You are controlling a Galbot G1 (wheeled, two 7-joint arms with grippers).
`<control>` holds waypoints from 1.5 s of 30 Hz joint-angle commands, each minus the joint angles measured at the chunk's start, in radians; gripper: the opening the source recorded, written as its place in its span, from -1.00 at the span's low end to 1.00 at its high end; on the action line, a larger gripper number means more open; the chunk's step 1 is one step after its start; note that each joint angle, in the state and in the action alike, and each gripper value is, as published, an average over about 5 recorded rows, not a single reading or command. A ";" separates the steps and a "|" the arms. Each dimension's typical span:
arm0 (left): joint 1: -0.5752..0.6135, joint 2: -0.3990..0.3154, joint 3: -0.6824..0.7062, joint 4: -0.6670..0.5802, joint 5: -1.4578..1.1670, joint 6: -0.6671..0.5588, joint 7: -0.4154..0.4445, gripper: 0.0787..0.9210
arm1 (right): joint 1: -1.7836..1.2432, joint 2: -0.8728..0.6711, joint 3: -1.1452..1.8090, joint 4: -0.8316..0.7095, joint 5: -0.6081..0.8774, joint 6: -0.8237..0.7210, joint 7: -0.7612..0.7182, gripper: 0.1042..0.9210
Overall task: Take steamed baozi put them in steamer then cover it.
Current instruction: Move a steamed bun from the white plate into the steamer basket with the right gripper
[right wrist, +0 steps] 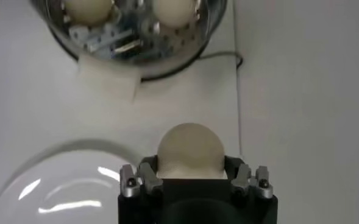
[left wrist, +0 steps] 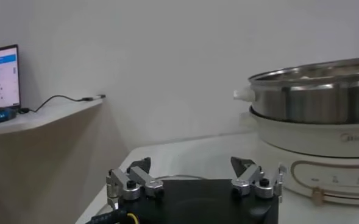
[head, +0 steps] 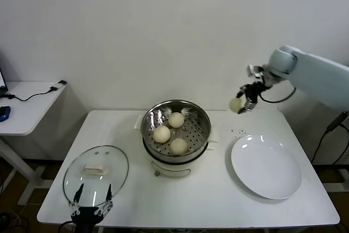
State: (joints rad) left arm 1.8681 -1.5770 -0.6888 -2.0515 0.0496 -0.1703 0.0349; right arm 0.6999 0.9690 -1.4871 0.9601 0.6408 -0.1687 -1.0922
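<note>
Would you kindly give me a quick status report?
Right gripper holds fourth baozi aloft. Left gripper open by cover. Three baozi in steamer. Path clear.

Cream baozi [head: 236, 104], white plate [head: 266, 166]

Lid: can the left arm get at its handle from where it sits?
Probably yes. The left gripper hangs open at the near edge of the lid, and nothing lies between it and the handle.

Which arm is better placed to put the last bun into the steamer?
The right: its gripper already holds the bun, raised beside the steamer. The left gripper waits open at the lid.
</note>
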 commanded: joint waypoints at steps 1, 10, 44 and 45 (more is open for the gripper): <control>0.002 0.006 0.000 0.001 -0.005 -0.004 0.000 0.77 | 0.175 0.281 -0.214 0.032 0.278 -0.060 0.023 0.45; 0.004 0.016 -0.006 -0.007 -0.006 -0.006 0.000 0.77 | 0.081 0.366 -0.223 0.067 0.271 -0.090 0.069 0.45; -0.012 0.018 -0.009 0.019 -0.005 -0.002 0.000 0.77 | -0.072 0.349 -0.217 0.000 0.158 -0.090 0.091 0.55; -0.012 0.018 -0.009 0.019 -0.005 -0.002 0.000 0.77 | -0.067 0.346 -0.216 0.002 0.158 -0.089 0.087 0.59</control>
State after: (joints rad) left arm 1.8562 -1.5593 -0.6976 -2.0323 0.0430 -0.1736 0.0350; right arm 0.6373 1.3128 -1.7125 0.9693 0.8064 -0.2578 -1.0005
